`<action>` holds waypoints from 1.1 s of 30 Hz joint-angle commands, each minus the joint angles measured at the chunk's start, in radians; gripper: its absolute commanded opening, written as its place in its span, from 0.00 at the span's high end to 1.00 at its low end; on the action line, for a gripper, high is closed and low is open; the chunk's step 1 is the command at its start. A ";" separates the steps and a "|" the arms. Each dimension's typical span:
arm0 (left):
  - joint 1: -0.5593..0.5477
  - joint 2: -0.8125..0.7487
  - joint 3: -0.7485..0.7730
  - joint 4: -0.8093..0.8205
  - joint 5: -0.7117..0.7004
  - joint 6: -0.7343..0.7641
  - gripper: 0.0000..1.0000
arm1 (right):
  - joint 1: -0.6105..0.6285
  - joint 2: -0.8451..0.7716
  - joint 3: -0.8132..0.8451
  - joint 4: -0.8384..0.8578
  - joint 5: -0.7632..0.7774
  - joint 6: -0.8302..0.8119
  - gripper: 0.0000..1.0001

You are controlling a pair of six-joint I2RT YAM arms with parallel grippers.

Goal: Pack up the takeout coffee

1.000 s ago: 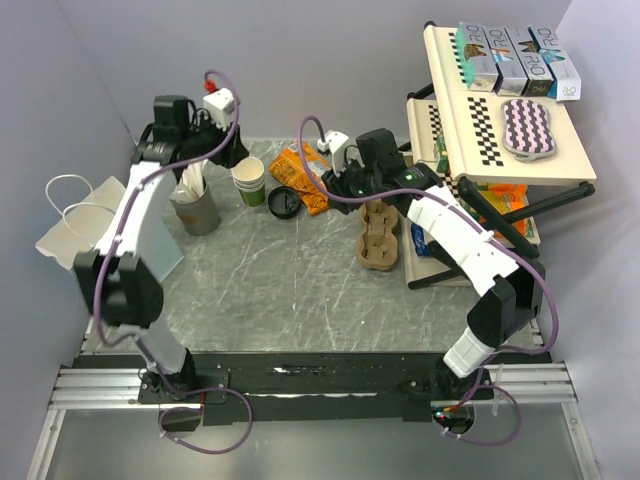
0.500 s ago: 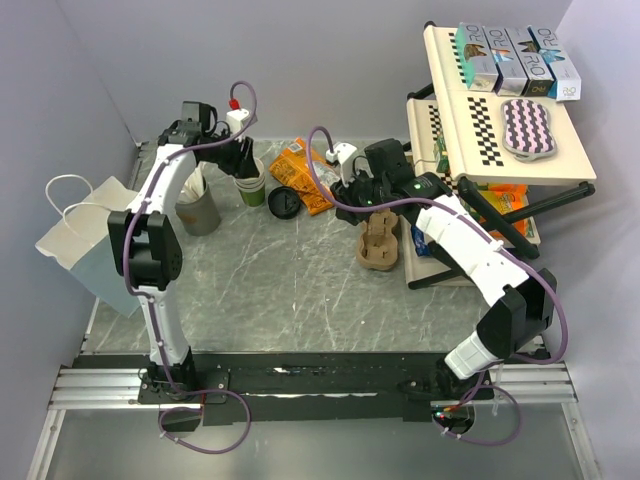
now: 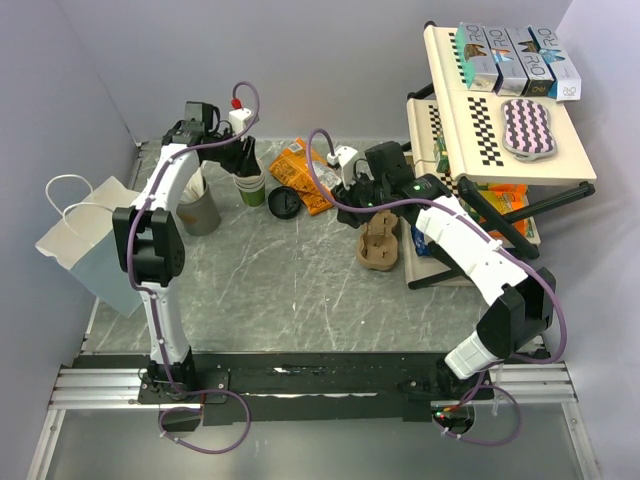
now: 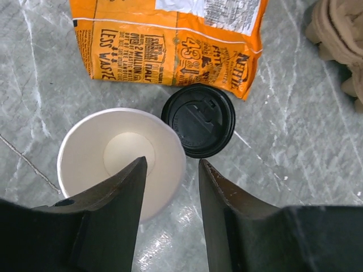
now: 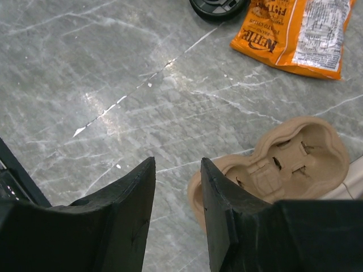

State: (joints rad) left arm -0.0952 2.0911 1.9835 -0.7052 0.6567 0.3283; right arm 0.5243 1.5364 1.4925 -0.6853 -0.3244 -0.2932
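Observation:
A loose round black lid (image 3: 283,203) lies flat on the table between the lidless white-and-green cup (image 3: 250,186) and the orange snack bag (image 3: 305,175). In the left wrist view the lid (image 4: 198,120) touches the lidless cup's rim (image 4: 122,161). My left gripper (image 3: 243,165) is open and empty, hovering over the lidless cup's right rim (image 4: 170,170). My right gripper (image 3: 362,190) is open and empty above the table (image 5: 177,164), just left of the brown cardboard cup carrier (image 5: 283,164). The lid's edge shows at the top of the right wrist view (image 5: 218,5).
A grey cup of white sticks (image 3: 197,205) stands left of the lidless cup. A paper bag with handles (image 3: 85,245) lies at the table's left edge. A rack with boxes (image 3: 500,110) stands at the right, next to the carrier (image 3: 380,240).
My left gripper swung right from over the grey cup of sticks to over the lidless cup, came down, and is still moving. My right gripper shifted slightly right, toward the carrier.

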 commanded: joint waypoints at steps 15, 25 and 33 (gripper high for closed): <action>-0.040 -0.002 -0.041 0.069 -0.091 0.075 0.57 | -0.015 -0.039 -0.018 0.010 0.001 0.005 0.54; -0.046 0.010 -0.026 0.042 -0.111 0.100 0.68 | -0.018 -0.036 -0.021 0.012 -0.004 0.009 0.54; -0.061 -0.008 -0.020 0.020 -0.141 0.150 0.81 | -0.018 -0.036 -0.025 0.015 -0.007 0.011 0.54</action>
State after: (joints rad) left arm -0.1406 2.1056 1.9446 -0.6651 0.5320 0.4225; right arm 0.5140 1.5356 1.4670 -0.6838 -0.3233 -0.2916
